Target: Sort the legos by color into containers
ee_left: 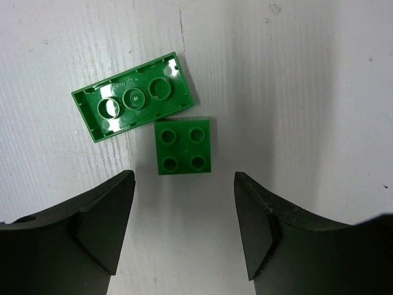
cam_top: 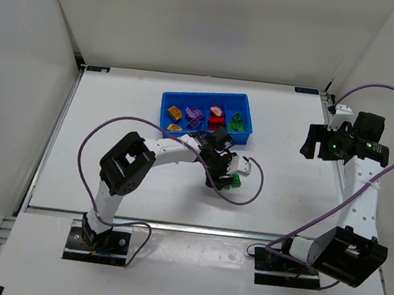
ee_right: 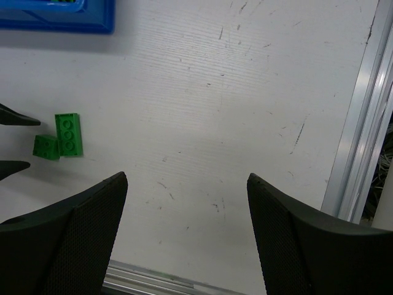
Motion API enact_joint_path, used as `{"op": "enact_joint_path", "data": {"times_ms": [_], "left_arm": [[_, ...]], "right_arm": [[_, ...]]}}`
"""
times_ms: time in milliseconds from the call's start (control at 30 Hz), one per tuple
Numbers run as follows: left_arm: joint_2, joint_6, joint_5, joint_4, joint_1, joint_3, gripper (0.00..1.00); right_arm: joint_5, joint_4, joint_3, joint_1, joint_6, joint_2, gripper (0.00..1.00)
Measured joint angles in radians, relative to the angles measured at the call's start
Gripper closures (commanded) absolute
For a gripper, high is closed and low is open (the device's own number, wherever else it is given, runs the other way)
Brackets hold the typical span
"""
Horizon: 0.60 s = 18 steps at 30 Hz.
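Left gripper (ee_left: pixel 183 184) is pointing down at the table (ee_left: pixel 307 92), jaws spread, nothing between them. The 2x2 green brick (ee_left: pixel 183 146) sits studs up just ahead of the fingertips, lined up with the gap, not gripped. The longer green brick (ee_left: pixel 135 98) is ahead and left of the gap, upside down with its hollow side up, and skewed. It's right against the small one's far edge; I can't tell if they actually touch.

Right gripper (ee_right: pixel 186 181) is also spread wide and empty, with bare table under it. From its camera both loose green bricks are well off to the left.

On the overhead I see the blue tray (cam_top: pixel 206 94) just beyond the left gripper. Its four compartments hold, left to right, yellow-orange bricks (cam_top: pixel 175 111), purple bricks (cam_top: pixel 194 112), red bricks (cam_top: pixel 218 114) and green bricks (cam_top: pixel 237 120). The right gripper is well apart, off to the tray's right.
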Motion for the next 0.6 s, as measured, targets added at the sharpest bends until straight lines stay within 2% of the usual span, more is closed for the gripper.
{"op": "enact_joint_path", "data": {"times_ms": [167, 367, 467, 600], "left_arm": [[0.019, 0.0, -0.001, 0.014, -0.005, 0.002, 0.25], [0.068, -0.011, 0.001, 0.027, -0.015, 0.053, 0.3], [0.082, -0.023, 0.0, 0.04, -0.018, 0.071, 0.37], [0.085, -0.04, -0.009, 0.047, -0.025, 0.072, 0.59]], "right_arm": [[-0.001, 0.0, 0.0, 0.0, 0.0, 0.007, 0.19], [-0.005, 0.0, 0.0, 0.0, 0.0, 0.02, 0.19], [-0.005, 0.0, 0.0, 0.0, 0.0, 0.02, 0.19], [-0.006, 0.0, 0.0, 0.0, -0.001, 0.02, 0.19]]}}
